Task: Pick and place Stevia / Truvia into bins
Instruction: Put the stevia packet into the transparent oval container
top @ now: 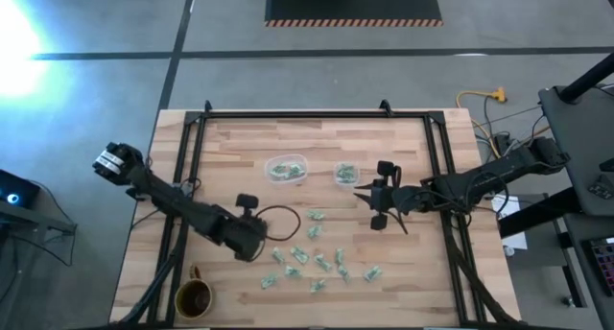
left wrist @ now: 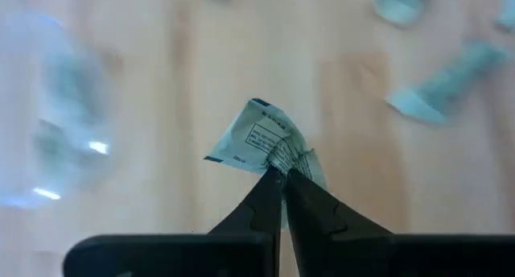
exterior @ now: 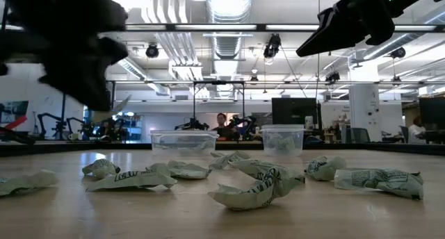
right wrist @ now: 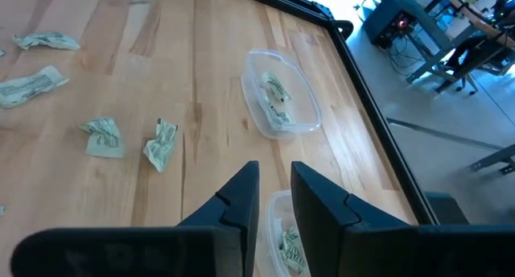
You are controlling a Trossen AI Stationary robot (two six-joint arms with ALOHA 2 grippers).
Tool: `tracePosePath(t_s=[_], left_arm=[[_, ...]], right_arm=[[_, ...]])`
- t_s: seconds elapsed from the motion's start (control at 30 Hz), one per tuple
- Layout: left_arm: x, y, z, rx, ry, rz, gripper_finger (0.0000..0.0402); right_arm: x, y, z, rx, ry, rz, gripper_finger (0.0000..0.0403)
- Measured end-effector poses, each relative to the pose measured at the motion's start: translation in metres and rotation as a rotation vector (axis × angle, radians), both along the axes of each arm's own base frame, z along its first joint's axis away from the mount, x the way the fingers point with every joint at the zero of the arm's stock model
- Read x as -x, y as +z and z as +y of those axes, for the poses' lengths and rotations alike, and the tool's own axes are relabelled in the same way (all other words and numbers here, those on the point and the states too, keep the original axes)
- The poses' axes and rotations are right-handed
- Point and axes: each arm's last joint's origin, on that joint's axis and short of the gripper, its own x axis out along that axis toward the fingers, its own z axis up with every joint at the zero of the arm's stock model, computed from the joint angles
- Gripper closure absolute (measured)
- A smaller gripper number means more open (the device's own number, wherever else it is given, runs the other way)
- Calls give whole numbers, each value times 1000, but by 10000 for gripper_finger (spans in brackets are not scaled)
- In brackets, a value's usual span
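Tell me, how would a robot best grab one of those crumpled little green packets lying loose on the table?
Probably from straight above, pinching a raised crease or edge. The loose packets lie crumpled on the wooden table, so folds stick up for thin fingertips to close on. The left gripper shows it: its fingers are shut on a held packet, clamping one crinkled corner. The right gripper hangs nearly shut above the smaller bin.

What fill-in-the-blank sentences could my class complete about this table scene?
1. The left end effector is shut on a pale green paper ____.
2. The nearly shut right end effector hovers above the smaller square clear plastic ____.
3. The brown ceramic ____ stands at the wooden table's corner.

Missing words: packet; bin; mug
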Motion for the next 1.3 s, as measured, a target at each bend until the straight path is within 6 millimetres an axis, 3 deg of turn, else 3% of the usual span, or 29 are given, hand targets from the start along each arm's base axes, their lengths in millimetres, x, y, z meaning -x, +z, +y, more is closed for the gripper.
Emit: tracePosePath(t_s=[0.23, 0.77, 1.0, 1.3], left_arm=[[-20, 18, 29, -216, 58, -64, 402], [-43, 20, 143, -278, 317, -88, 402], [-52, 14, 164, -175, 291, -128, 401], [-58, -3, 169, -190, 281, -68, 398]], right_arm=[[0, 0, 0, 0, 0, 0, 342], [0, 0, 0, -8, -5, -3, 343], [0, -1, 0, -8, -5, -2, 343], [0, -1, 0, -8, -5, 0, 339]])
